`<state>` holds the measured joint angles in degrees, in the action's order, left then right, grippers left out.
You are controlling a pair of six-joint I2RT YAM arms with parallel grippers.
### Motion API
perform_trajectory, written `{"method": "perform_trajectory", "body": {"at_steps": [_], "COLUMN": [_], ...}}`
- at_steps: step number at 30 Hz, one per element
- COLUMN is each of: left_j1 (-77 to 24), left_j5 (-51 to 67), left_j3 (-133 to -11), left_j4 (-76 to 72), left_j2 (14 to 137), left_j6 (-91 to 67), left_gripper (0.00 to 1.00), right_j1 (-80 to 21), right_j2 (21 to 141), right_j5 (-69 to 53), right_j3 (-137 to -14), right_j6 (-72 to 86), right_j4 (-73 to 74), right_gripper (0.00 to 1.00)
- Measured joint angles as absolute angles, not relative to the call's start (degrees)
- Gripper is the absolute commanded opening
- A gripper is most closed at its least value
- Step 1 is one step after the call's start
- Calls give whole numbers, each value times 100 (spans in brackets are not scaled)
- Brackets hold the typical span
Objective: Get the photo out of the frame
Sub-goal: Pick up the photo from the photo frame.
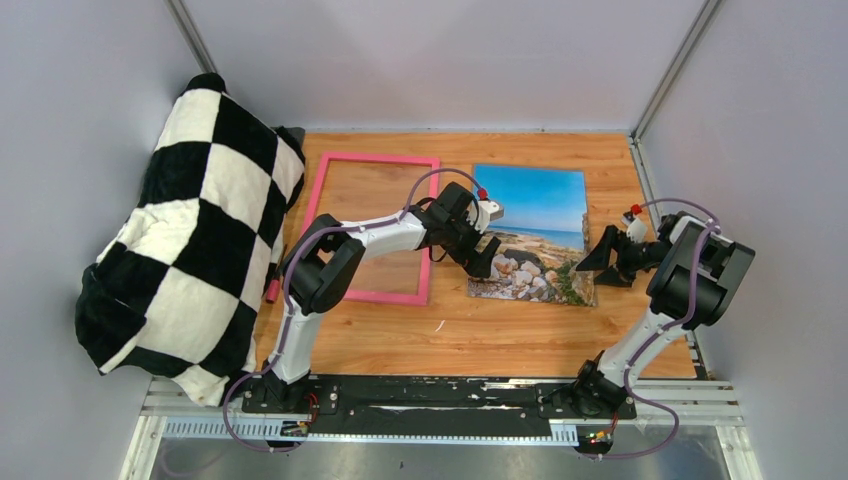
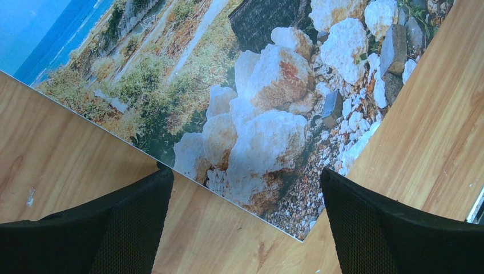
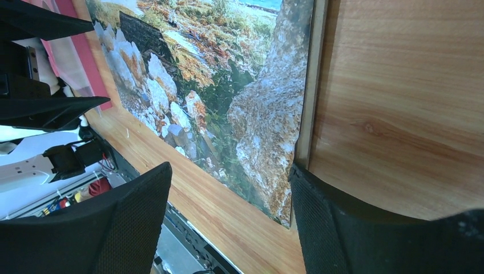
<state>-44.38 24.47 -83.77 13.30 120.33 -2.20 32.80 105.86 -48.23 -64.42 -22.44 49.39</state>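
Hovering: left gripper (image 1: 488, 266), jaws wide, empty | photo (image 1: 530, 205) corner just beneath it, long axis running ahead | right gripper (image 1: 598, 264) parted, at opposite edge | frame (image 1: 372, 158) leftward

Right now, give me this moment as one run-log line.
photo: out, flat on table right of frame | frame: wood showing through | left tool: open over photo's near-left corner | right tool: open at photo's right edge

Photo (image 3: 217, 85) corner, perhaps untouched, within gripper (image 3: 229, 171)
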Motion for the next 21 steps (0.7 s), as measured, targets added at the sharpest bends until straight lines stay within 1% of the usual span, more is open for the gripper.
{"method": "perform_trajectory", "body": {"at_steps": [6, 21], "left_j1": [-4436, -4436], "left_j5": [2447, 2536], "left_j3": [-8377, -8377], "left_j4": [1330, 1326], "left_j2": [12033, 12036], "left_j6": [-235, -244], "left_gripper": [100, 100], "right_j1": [3356, 3684], "right_j2": [10683, 10947], "right_j5": [-4984, -5586], "right_j3": [-6469, -6475], "right_j6": [-2309, -2368], "right_j4": [5006, 5120], "right_gripper": [74, 76]}}
